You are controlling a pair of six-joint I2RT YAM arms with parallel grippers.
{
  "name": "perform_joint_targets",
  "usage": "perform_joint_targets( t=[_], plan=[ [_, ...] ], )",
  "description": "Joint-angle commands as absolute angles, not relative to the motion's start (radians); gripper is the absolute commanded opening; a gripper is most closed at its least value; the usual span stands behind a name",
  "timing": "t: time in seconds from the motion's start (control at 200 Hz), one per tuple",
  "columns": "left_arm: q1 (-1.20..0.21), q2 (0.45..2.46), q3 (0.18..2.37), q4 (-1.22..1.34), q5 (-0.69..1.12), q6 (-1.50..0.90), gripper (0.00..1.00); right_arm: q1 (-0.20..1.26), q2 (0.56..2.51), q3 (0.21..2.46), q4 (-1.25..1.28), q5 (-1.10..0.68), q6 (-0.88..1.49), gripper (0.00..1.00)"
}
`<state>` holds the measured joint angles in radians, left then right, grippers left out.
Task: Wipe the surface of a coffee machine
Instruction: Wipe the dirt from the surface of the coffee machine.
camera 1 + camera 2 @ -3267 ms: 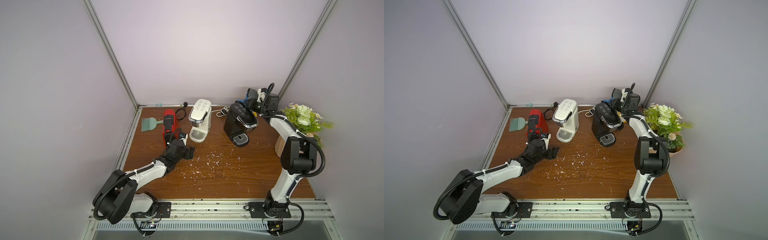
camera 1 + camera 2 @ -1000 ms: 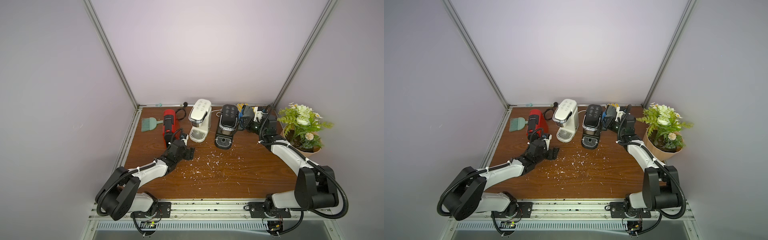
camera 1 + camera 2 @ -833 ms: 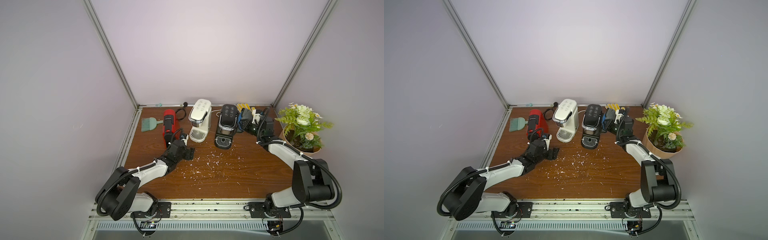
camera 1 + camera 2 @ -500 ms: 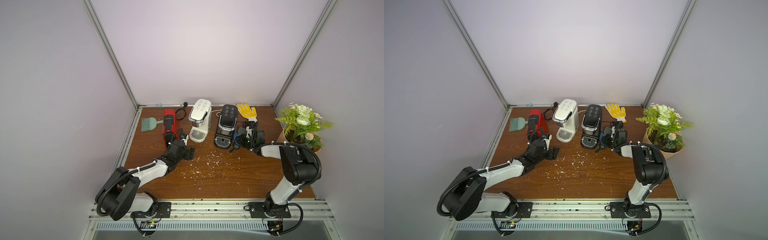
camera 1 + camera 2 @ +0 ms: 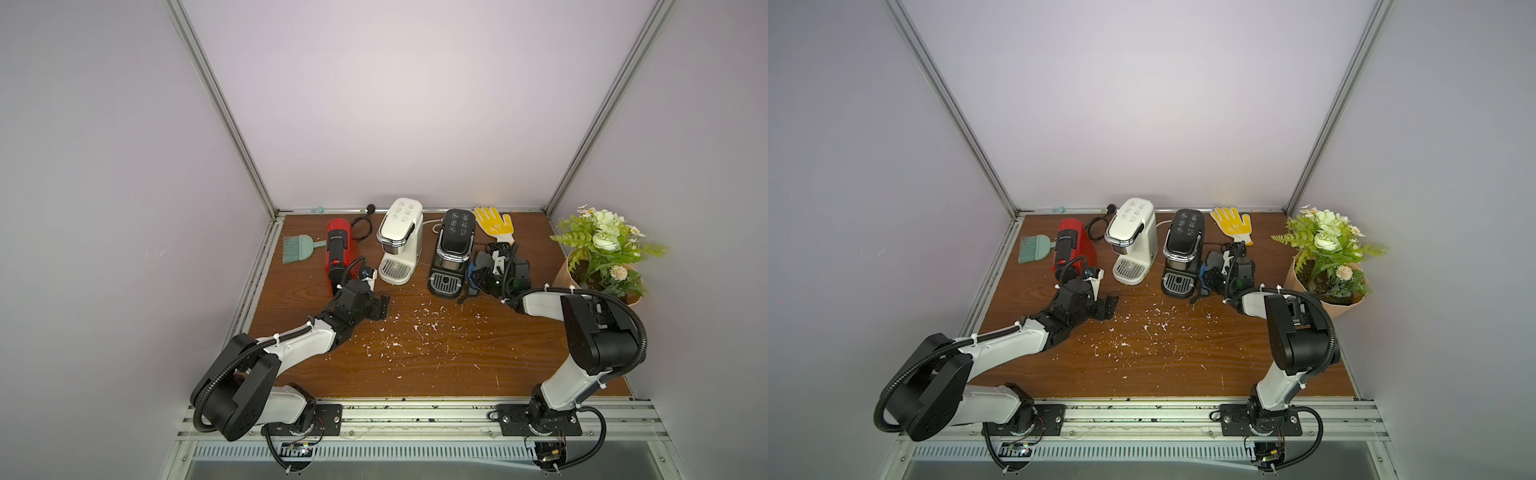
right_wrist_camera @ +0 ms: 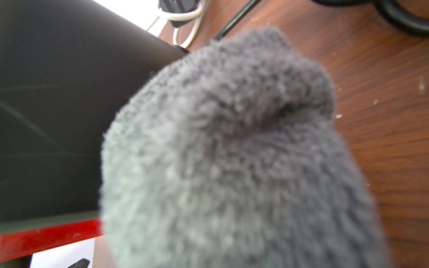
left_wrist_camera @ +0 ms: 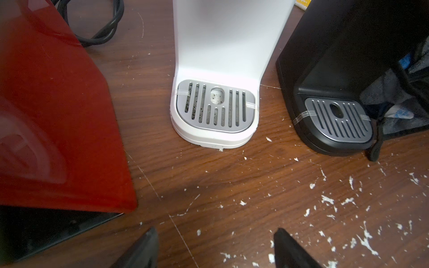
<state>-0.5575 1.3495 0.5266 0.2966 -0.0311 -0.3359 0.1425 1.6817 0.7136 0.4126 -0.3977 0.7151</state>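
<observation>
Three coffee machines stand in a row at the back: red [image 5: 340, 251], white [image 5: 400, 243] and black [image 5: 454, 247]. My right gripper [image 5: 478, 277] is low at the black machine's right side, by its base, shut on a grey cloth [image 5: 482, 262]. The cloth [image 6: 232, 150] fills the right wrist view and hides the jaws, with the machine's dark side wall [image 6: 58, 104] close beside it. My left gripper [image 5: 380, 307] rests open on the table in front of the red machine. Its fingertips [image 7: 148, 246] stand wide apart over bare wood, holding nothing.
A yellow glove [image 5: 494, 222] lies behind the right gripper. A potted plant [image 5: 602, 257] stands at the right edge and a green brush [image 5: 297, 248] at the back left. White crumbs [image 5: 415, 328] dot the table's middle. Black cable [image 5: 361, 226] coils behind the red machine.
My right arm has swung down from behind the black machine to its right side near the table, uncovering the yellow glove. The left arm has not moved.
</observation>
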Motion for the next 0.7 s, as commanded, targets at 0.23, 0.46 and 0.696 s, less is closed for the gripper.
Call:
perform_joint_targets(
  t=[0.23, 0.46, 0.696],
  plan=[
    [-0.57, 1.354, 0.549, 0.319, -0.04, -0.336, 0.79, 0.27, 1.552, 0.641, 0.477, -0.378, 0.751, 0.19],
    [-0.571, 1.337, 0.545, 0.314, -0.046, -0.333, 0.79, 0.324, 1.409, 0.655, 0.388, -0.333, 0.751, 0.2],
    [-0.572, 1.341, 0.548, 0.316, -0.037, -0.335, 0.79, 0.324, 1.439, 0.716, 0.345, -0.259, 0.695, 0.2]
  ],
)
